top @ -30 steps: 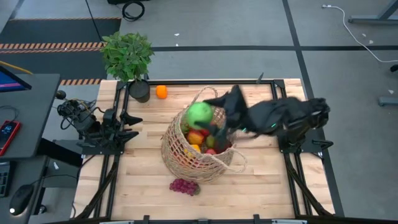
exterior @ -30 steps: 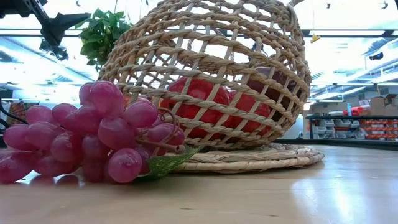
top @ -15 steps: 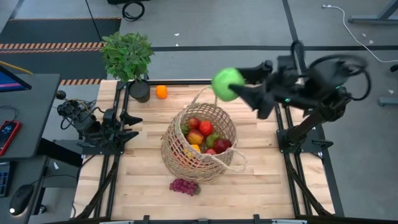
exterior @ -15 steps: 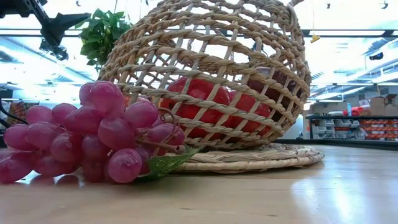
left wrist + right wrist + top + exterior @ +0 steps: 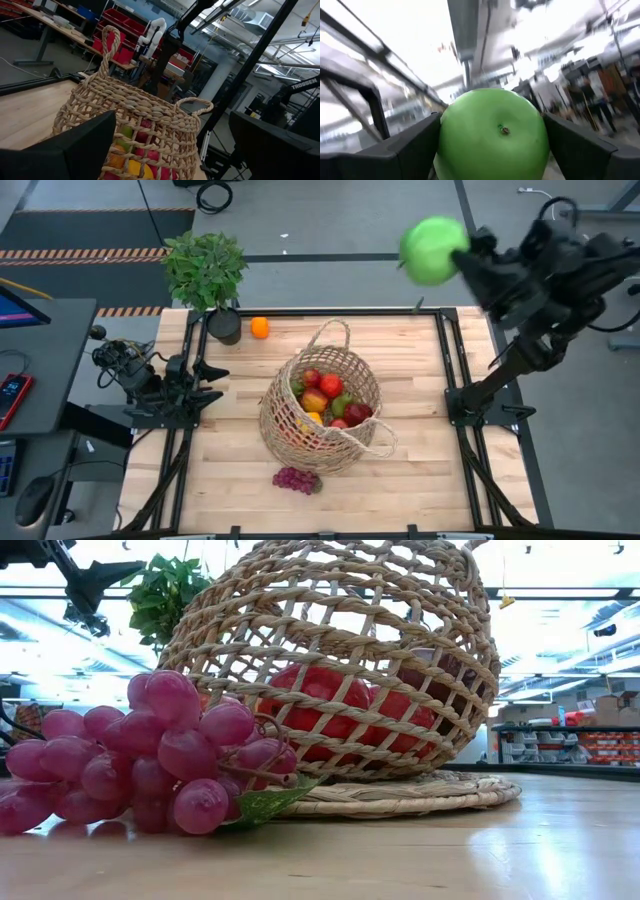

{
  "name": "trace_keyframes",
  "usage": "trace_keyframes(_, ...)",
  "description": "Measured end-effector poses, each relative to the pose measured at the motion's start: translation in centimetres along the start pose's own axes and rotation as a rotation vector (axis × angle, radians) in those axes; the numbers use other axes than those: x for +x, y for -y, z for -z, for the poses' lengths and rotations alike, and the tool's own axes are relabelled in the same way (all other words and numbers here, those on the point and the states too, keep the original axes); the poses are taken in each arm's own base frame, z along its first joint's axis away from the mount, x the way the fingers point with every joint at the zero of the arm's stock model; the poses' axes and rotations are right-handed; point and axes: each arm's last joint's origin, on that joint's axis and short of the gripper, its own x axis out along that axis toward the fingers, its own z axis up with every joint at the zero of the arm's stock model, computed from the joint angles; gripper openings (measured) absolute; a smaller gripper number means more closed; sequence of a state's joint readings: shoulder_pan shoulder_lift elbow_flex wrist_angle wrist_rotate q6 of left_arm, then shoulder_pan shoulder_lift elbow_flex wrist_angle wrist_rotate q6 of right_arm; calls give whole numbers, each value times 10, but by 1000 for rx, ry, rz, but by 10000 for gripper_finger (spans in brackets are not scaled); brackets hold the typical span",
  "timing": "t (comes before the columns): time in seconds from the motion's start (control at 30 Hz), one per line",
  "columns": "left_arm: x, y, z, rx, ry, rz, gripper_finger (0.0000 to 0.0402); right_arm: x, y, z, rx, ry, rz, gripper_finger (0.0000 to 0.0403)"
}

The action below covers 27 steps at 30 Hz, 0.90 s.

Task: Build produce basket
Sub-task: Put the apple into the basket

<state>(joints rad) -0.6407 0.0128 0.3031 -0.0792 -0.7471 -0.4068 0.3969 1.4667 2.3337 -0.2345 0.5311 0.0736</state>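
Basket: the tan open-weave wicker basket [image 5: 320, 408] sits near the middle of the wooden table [image 5: 420, 480], its looped handle [image 5: 335, 332] toward the far edge.
Contents: red, yellow and green produce [image 5: 328, 402] fills it; through the weave the low view shows red fruit [image 5: 320, 690].
Green apple: the green apple [image 5: 433, 251] is clamped between the fingers of the right gripper [image 5: 462, 262], high above the table's far right corner, well apart from the basket.
Grapes: a purple grape bunch [image 5: 296, 478] lies on the table just in front of the basket.
Orange: one orange [image 5: 260, 328] rests near the far edge, just beside the black plant pot [image 5: 225, 327].
Left gripper: the left gripper [image 5: 205, 382] waits at the table's left side, fingers spread apart, empty.
Writing: "TROSSEN" reads on a dark arm part [image 5: 306, 85] in the left wrist view.
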Motion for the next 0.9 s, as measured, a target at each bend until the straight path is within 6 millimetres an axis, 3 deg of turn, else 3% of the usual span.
trace_keyframes(0.4, 0, 0, 0, 0, 0, 0, 396, -11, 3, -45, -2, 395, 16, 347)
trace_keyframes(0.9, 0, 0, 0, 0, 0, 0, 396, -47, 14, -91, -42, 590, -163, 347)
